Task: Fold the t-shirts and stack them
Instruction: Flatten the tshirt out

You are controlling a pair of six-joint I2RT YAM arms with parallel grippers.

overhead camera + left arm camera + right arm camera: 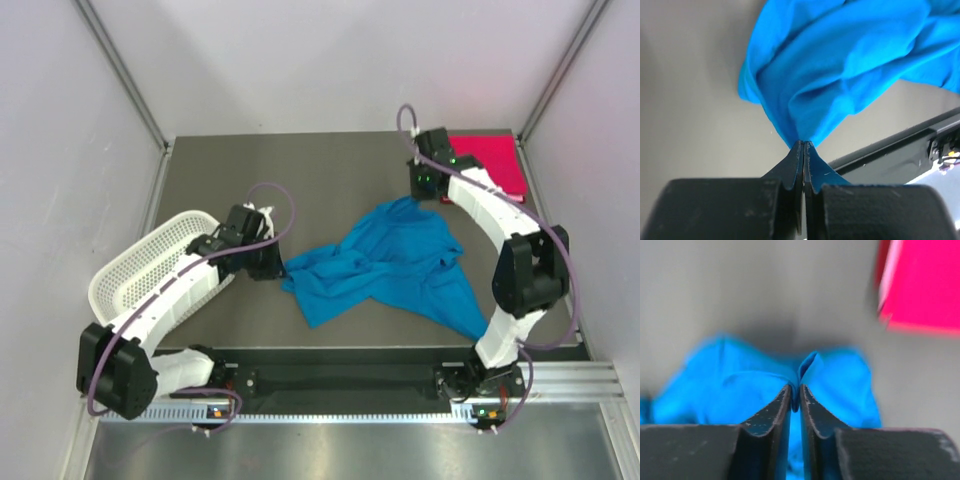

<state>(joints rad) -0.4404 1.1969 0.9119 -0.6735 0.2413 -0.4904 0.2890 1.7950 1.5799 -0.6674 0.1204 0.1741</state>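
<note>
A bright blue t-shirt lies crumpled in the middle of the dark table. My left gripper is at its left edge, shut on a corner of the blue cloth, which bunches up from the fingertips. My right gripper is at the shirt's far edge, its jaws pinching a small fold of the blue cloth between the pads. A folded pink-red t-shirt lies flat at the far right corner, also seen as the pink-red t-shirt in the right wrist view.
A white mesh basket stands at the left, partly under my left arm. A black rail runs along the table's near edge. Grey walls close in the sides and the back.
</note>
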